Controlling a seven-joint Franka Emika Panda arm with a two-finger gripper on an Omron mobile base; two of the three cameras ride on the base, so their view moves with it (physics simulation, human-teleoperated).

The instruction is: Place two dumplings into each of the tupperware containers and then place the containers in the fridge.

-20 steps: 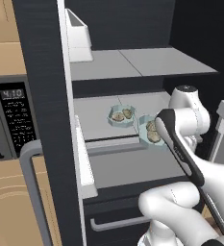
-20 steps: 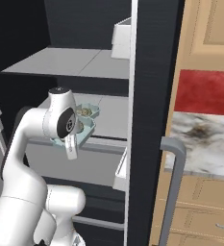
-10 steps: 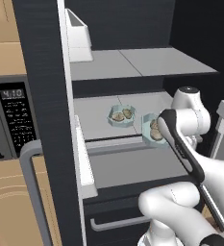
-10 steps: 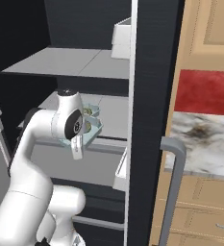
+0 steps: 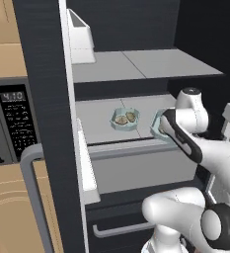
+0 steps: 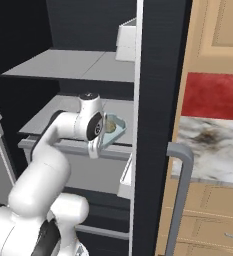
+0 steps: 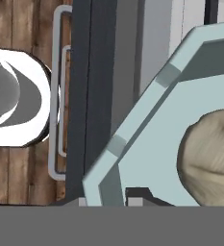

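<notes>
Left base view shows two shallow translucent light-blue octagonal tupperware trays inside the open dark charcoal fridge (image 5: 136, 29), both at its light grey middle shelf (image 5: 96, 116). The first tray (image 5: 124, 119) lies flat near the middle of the shelf, its long axis running side to side, with two lumpy tan-brown dumplings (image 5: 126, 118) side by side in it. The second tray (image 5: 157, 124) is just to its right at the shelf's front edge, apart from the first and largely hidden behind the white arm.

From the right base view, this second tray (image 6: 115, 129) is tilted, with a dumpling (image 6: 109, 125) visible inside; whether it touches the shelf cannot be told.

Seen from the hand view, the held tray (image 7: 152, 144) has its rim running diagonally, with one tan dumpling (image 7: 209, 153) lying on its floor at the right. The jaws are closed narrowly on the tray's rim at the near edge, so the tray extends forward and away from the gripper (image 7: 135, 198).
</notes>
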